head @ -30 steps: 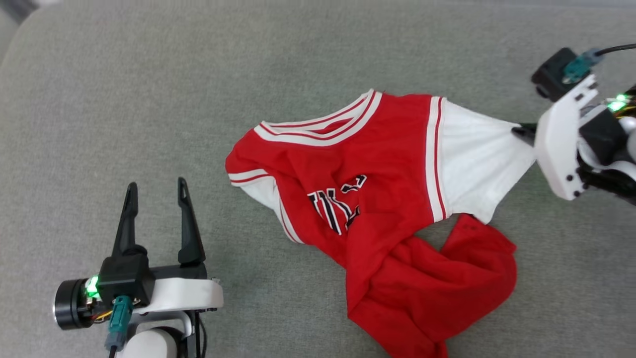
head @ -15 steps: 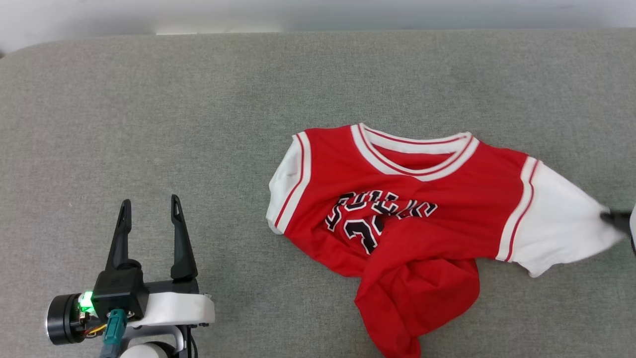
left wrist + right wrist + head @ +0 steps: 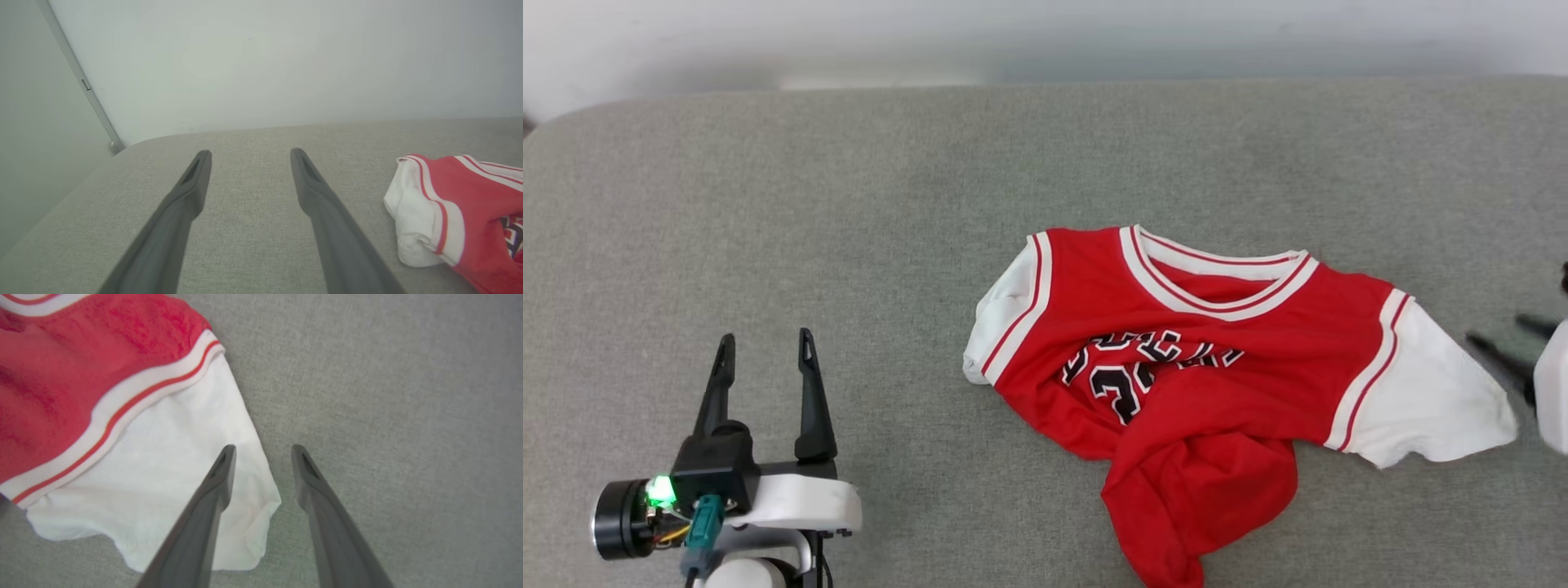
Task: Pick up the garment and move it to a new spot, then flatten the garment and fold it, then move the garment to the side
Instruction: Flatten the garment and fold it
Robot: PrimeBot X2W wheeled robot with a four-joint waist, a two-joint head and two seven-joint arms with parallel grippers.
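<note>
- Right gripper (image 3: 1499,331) is open and empty, its 2 fingers just beside the white sleeve (image 3: 1429,400), which lies slack. The move looks done.
- Left gripper (image 3: 765,336) is open wide and empty near the cushion's (image 3: 849,204) left end, likely waiting to flatten.
- Shirt (image 3: 1217,351) lies right of the cushion's middle, collar toward the far edge and hem bunched over the print.
</note>
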